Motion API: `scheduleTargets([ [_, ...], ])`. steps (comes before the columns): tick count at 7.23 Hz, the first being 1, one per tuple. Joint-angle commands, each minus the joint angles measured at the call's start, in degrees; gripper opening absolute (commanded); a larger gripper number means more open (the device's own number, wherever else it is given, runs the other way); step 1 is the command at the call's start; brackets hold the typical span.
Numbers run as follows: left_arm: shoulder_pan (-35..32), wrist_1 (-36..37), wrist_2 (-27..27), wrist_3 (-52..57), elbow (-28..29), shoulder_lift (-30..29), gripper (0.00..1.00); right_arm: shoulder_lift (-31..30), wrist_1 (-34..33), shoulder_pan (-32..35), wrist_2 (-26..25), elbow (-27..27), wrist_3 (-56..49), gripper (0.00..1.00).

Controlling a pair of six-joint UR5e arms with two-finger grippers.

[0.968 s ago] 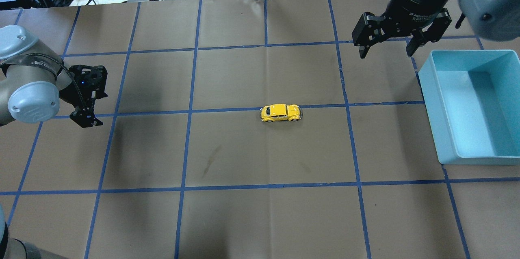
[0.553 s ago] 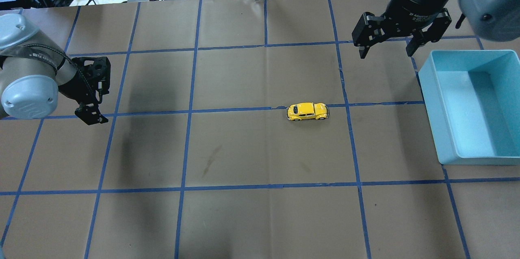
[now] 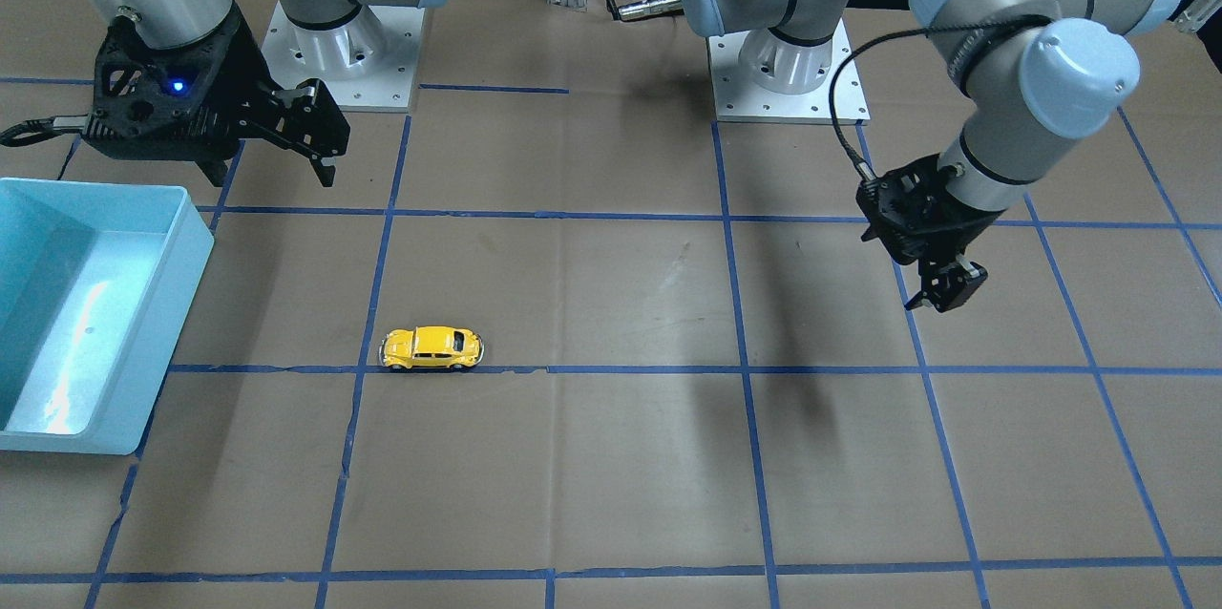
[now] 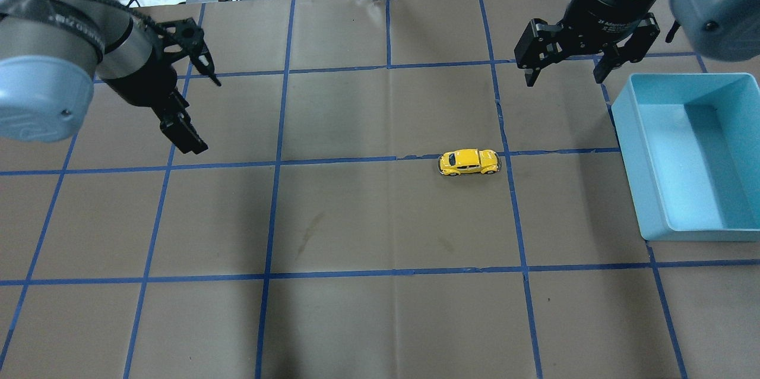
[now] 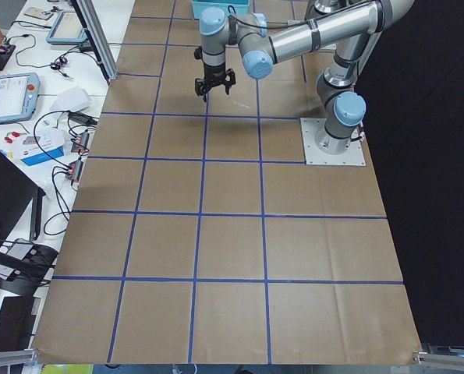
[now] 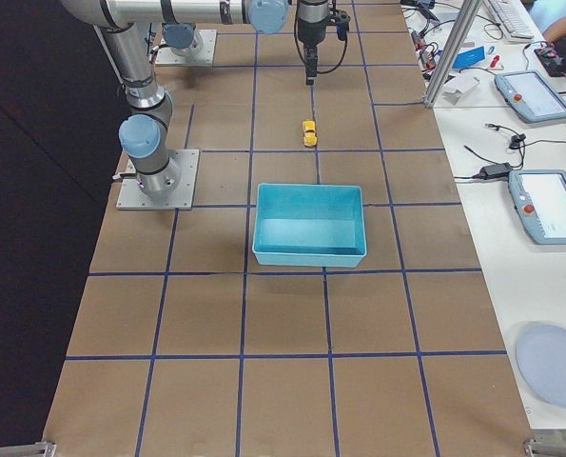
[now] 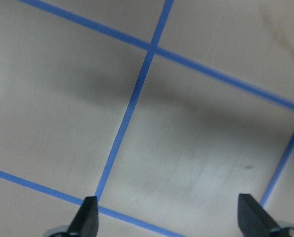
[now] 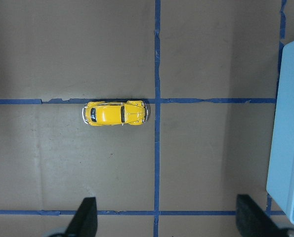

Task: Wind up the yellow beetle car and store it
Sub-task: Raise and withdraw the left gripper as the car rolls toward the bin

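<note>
The yellow beetle car point(image 4: 469, 162) stands on its wheels on the brown table, on a blue tape line right of centre. It also shows in the front view point(image 3: 431, 347), the right side view point(image 6: 308, 132) and the right wrist view point(image 8: 115, 113). My right gripper point(image 4: 566, 68) is open and empty, raised above the table beyond the car. My left gripper point(image 4: 205, 113) is open and empty, raised at the far left, well away from the car. In the front view it shows at right point(image 3: 940, 289).
A light blue bin point(image 4: 692, 156) stands at the table's right side, to the right of the car; it also shows in the front view point(image 3: 81, 304). Blue tape lines grid the brown table. Cables and devices lie beyond the far edge.
The car has rolled to the right along the tape line, toward the bin. My left arm has lifted and swung away from me, its gripper turned. The right gripper has not moved.
</note>
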Motion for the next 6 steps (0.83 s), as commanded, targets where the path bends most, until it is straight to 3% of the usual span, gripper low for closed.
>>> scheduleTargets([
  [1,-3.66,-13.29,0.15,-11.58,12.54,-0.86,1.00,0.00,0.01,0.00,0.00,0.01,0.00,1.00],
  [2,-3.66,-12.90,5.20,-21.01,14.85,-1.99,1.00,0.00,0.01,0.00,-0.09,0.53,-0.70,1.00],
  [3,-4.27,-12.81,6.73,-29.72,16.44,-3.48,1.00,0.26,0.01,0.18,-0.09,0.54,-6.53,1.00],
  [6,-5.24,-12.72,4.29,-60.50,18.82,-2.90,1.00,2.28,-1.12,0.35,0.00,1.50,-30.95,1.00],
])
